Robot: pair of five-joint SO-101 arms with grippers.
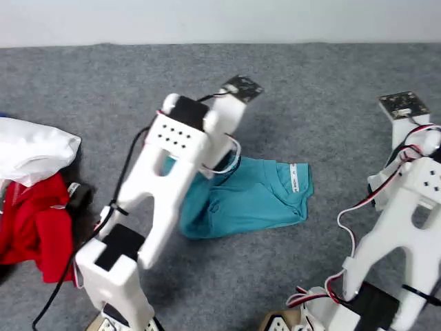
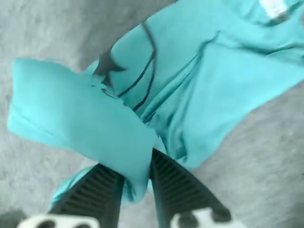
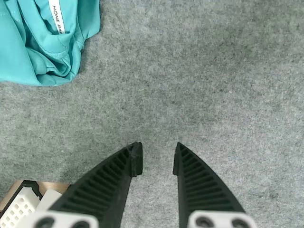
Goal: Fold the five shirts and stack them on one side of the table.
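Left wrist view has the left gripper (image 2: 135, 164) clenched on a fold of the teal shirt (image 2: 199, 80), the cloth running up between the two black fingers and bunching there; it looks like a sleeve or side edge, though the crumpling makes that hard to say for sure. The step in hand, as I judge it, is carrying that edge across the shirt's body to make a fold. To do it well, the pinched edge should travel low and level over the teal shirt, landing square on the far side so the layers line up, and the grip should let go only once the cloth lies flat. The right gripper (image 3: 156, 152) hangs released, its fingers apart over the bare grey table (image 3: 228, 71), near the teal shirt's collar end but not touching it; it could pin that end to stop the garment sliding. In the high view, a white shirt (image 1: 34, 152) and a red shirt (image 1: 34, 227) lie heaped well apart from the teal shirt, beyond its other end.
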